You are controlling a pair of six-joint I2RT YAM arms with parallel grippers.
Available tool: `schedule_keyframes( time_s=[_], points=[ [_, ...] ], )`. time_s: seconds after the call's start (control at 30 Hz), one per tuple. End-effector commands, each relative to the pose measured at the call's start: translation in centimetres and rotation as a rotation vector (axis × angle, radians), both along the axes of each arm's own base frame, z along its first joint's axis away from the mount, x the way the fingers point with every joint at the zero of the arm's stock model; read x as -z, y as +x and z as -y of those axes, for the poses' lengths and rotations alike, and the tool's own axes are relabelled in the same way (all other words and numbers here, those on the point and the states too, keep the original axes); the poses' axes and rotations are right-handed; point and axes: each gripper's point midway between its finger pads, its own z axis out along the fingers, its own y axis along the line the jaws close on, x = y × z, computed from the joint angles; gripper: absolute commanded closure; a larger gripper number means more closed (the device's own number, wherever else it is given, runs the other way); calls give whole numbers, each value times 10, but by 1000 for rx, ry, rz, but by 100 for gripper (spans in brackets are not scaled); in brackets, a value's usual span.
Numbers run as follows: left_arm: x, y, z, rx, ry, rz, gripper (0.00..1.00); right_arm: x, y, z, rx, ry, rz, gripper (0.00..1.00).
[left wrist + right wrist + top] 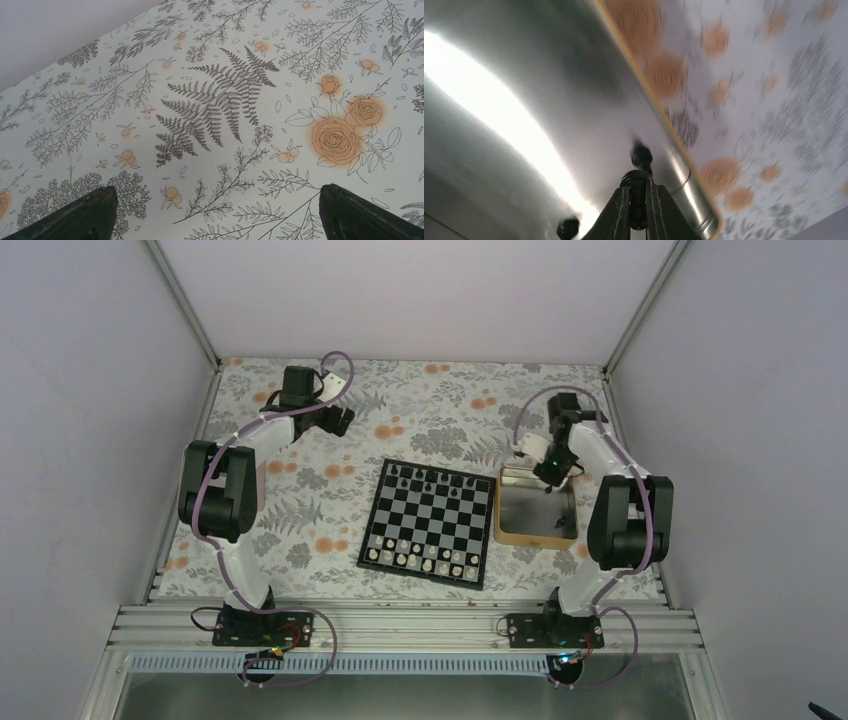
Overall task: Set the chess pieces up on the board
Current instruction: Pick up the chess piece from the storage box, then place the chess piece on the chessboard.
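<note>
R gripper (639, 194) was clenched on a tiny black piece (641, 154), jaws nearly touching, w/ the piece's head poking out past the tips. It hung over the tray (574, 65), close to the far rim. A second black piece (568, 227) lay loose on the tray's grey floor, apart from the held one. Wrist view was blurred, but the held piece was clear of the floor.

L gripper (217, 187) had its fingers spread wide w/ nothing between them, over bare tablecloth (225, 100), well apart from the board (430, 515).

White chessmen (420, 558) lined the board's near rows. Some black chessmen (435, 478) stood along the far row; they were too small to count.

Step, as I judged it: pick of one more black piece, grasp made, transfer not yet done. Next move would call for a straight lift to clear the tray rim, a carry left to the board's far side, then lowering the piece upright on an empty square w/o knocking its neighbours, then a gentle release. Piece is tiny, so it prob. could twist in the pinch.
</note>
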Motion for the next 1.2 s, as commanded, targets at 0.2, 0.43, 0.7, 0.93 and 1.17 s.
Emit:
schedule_keyframes(
  time_s=[0.2, 0.43, 0.7, 0.93, 1.17],
  points=[
    [-11, -1, 3, 15, -10, 28, 0, -54, 13, -120, -239, 60, 66, 93],
    [-13, -1, 3, 16, -9, 29, 0, -23, -6, -176, -360, 93, -13, 92],
    [-13, 0, 3, 14, -8, 30, 0, 4, -27, -209, -442, 117, -89, 92],
    [-10, -1, 2, 11, -5, 25, 0, 22, -31, -209, -462, 83, -121, 91],
    [-9, 0, 2, 12, -7, 24, 0, 26, -31, -206, -455, 78, -121, 91]
  ],
)
